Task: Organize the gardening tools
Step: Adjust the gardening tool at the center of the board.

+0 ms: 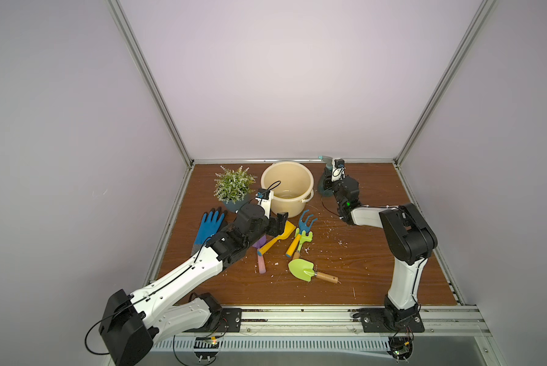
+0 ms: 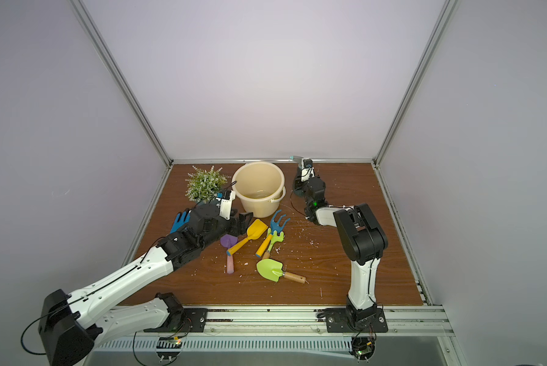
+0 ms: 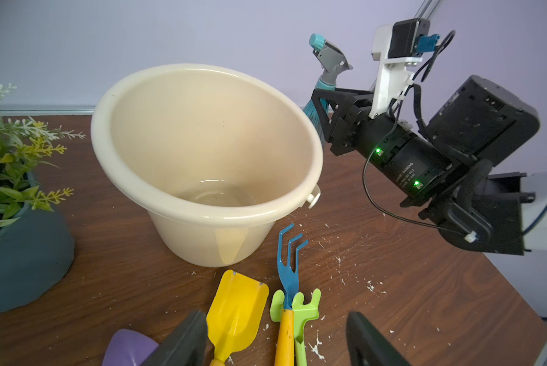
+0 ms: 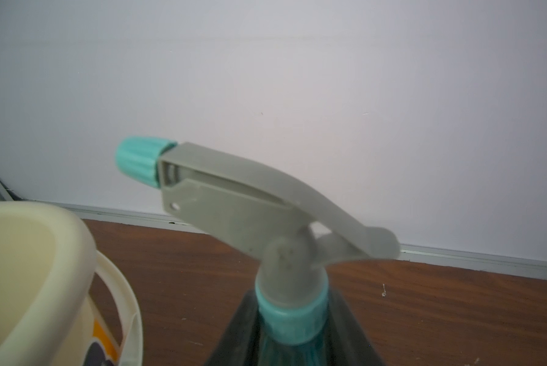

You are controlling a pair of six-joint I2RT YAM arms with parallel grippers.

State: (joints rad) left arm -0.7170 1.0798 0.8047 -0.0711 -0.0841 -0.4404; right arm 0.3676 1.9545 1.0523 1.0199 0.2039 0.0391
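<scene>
Top views, left gripper: jaws stand wide apart and grip nothing. It hangs well above the blade end of the yellow trowel, just in front of the bucket.
Top views, right gripper: at the far edge of the table, right of the bucket, against the spray bottle. Its jaws are hard to make out from here.
Top views, tool pile: the yellow trowel, blue rake and lime rake lie close together mid-table. The purple trowel is partly under the left arm, and the lime trowel lies apart, nearer the front.
Top views, other things: the potted plant is left of the bucket, with the blue glove in front of it.
Left wrist, left gripper: the two dark fingers are far apart. The yellow trowel handle and both rake handles lie between them, none pinched.
Left wrist, bucket: upright, with no tools inside.
Left wrist, right gripper: its jaws are set about the teal body of the spray bottle, beyond the bucket rim.
Right wrist, right gripper: a dark finger lies on each side of the bottle's shoulder, closed in on it.
Right wrist, spray bottle: upright, nozzle pointing toward the bucket. Whether its base touches the table cannot be told.
</scene>
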